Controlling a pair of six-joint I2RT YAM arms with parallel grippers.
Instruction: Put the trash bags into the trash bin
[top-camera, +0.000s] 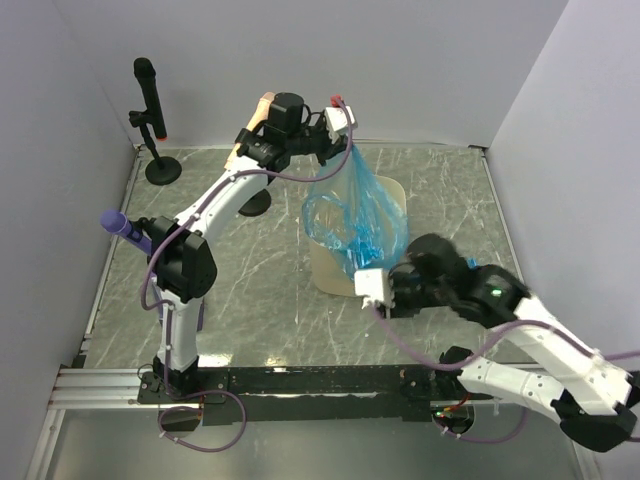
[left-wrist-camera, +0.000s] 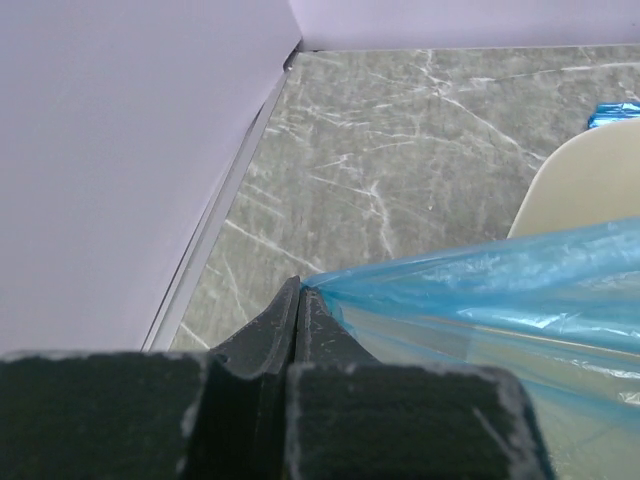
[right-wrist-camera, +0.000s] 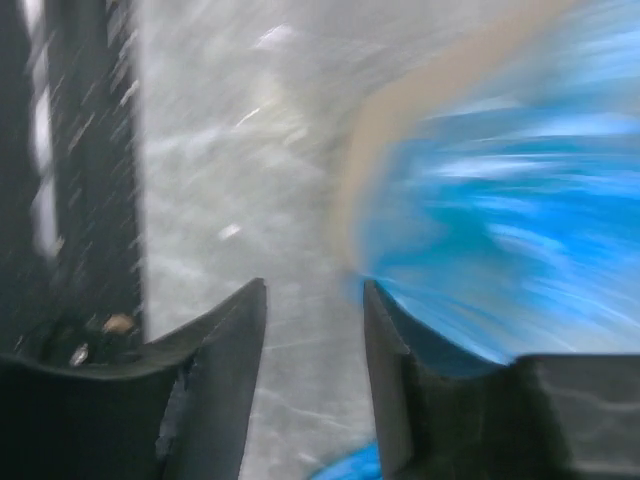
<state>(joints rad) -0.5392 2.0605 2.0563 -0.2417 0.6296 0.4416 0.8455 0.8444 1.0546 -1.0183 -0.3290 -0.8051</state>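
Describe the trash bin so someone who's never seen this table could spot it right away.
On the grey marbled table, look just right of centre. The trash bin is the cream-beige, rounded-square tub standing there. It is the only open container, and a translucent blue trash bag is bunched over it.

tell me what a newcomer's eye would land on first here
A translucent blue trash bag hangs over the middle of the table, pinched at its top by the shut left gripper above the cream trash bin. The right gripper sits at the bin's near side, jaws apart. A black microphone stands in the far left corner.
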